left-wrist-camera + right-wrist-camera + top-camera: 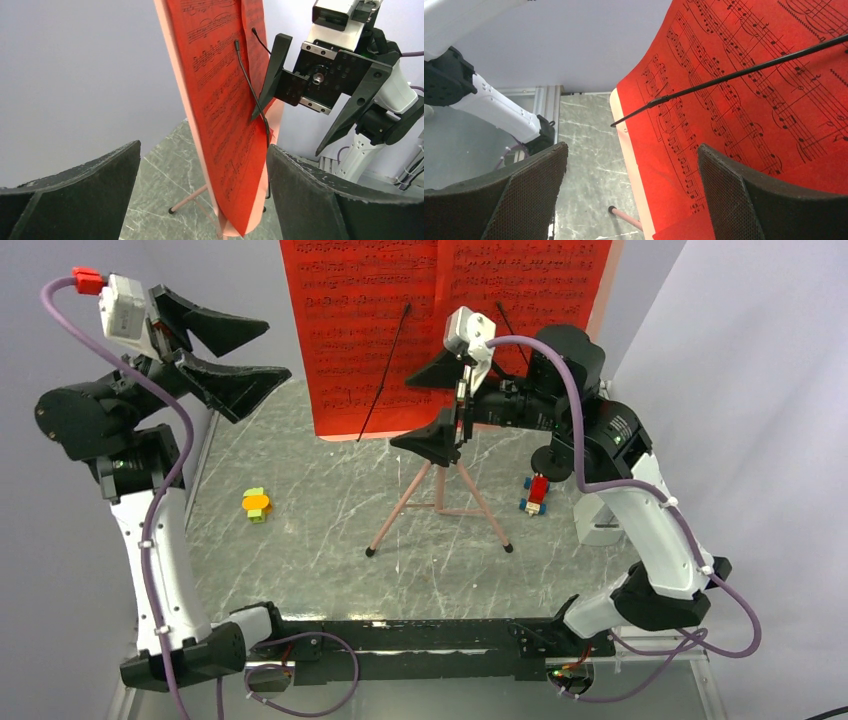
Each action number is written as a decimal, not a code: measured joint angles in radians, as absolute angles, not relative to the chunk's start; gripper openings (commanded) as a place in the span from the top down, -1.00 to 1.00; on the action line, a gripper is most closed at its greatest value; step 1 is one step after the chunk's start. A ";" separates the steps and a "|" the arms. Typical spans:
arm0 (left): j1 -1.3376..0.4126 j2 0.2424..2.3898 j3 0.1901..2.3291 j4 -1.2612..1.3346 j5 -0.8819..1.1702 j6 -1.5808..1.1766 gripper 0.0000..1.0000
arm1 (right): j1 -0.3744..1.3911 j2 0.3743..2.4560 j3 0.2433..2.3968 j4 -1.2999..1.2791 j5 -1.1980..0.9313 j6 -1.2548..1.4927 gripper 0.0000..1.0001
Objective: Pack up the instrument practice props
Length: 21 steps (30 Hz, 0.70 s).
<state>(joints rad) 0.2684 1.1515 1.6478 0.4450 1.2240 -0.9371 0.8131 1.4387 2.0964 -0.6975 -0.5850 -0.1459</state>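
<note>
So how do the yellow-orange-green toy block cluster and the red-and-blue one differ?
The yellow-orange-green toy block cluster lies left of the pink stand's tripod legs; the red-and-blue toy block cluster lies right of them, close by the right arm. The first looks rounder, the second longer. Both are small and rest on the grey marbled table.

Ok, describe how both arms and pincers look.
The left arm and right arm have white shells, black joints and a purple cable along each; the left one ends in a red plug. The left pincer and right pincer each have two black, wedge-shaped, rough-textured fingers and a white camera box.
</note>
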 measured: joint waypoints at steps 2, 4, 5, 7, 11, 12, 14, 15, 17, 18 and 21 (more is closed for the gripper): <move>0.240 1.164 1.638 0.454 1.220 -0.916 -0.99 | 0.814 1.449 2.097 -0.687 -0.584 -0.146 -1.00; 0.211 1.184 1.628 0.452 1.209 -0.892 -0.99 | 0.817 1.456 2.100 -0.676 -0.582 -0.146 -1.00; 0.200 1.187 1.619 0.448 1.203 -0.879 -0.99 | 0.818 1.460 2.105 -0.672 -0.580 -0.146 -1.00; 0.176 1.188 1.591 0.442 1.179 -0.854 -0.99 | 0.820 1.477 2.128 -0.660 -0.577 -0.146 -1.00; 0.155 1.189 1.569 0.450 1.128 -0.839 -0.99 | 0.820 1.514 2.171 -0.637 -0.578 -0.138 -1.00; 0.153 1.189 1.569 0.454 1.122 -0.839 -0.99 | 0.820 1.521 2.178 -0.631 -0.578 -0.133 -1.00; 0.150 1.190 1.569 0.467 1.103 -0.839 -0.99 | 0.822 1.531 2.186 -0.621 -0.579 -0.125 -1.00; 0.149 1.191 1.569 0.471 1.098 -0.839 -0.99 | 0.823 1.532 2.186 -0.614 -0.581 -0.121 -1.00; 0.142 1.196 1.572 0.475 1.091 -0.834 -0.99 | 0.824 1.532 2.180 -0.590 -0.583 -0.109 -1.00; 0.139 1.200 1.574 0.475 1.090 -0.832 -0.99 | 0.824 1.527 2.164 -0.562 -0.585 -0.100 -1.00; 0.120 1.218 1.588 0.466 1.085 -0.814 -0.99 | 0.824 1.516 2.125 -0.505 -0.585 -0.064 -1.00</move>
<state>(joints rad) 0.1204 1.2182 1.5883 0.4656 1.0851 -0.8143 0.8242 1.5162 2.1246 -0.5053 -0.5854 -0.0643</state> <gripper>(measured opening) 0.993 0.995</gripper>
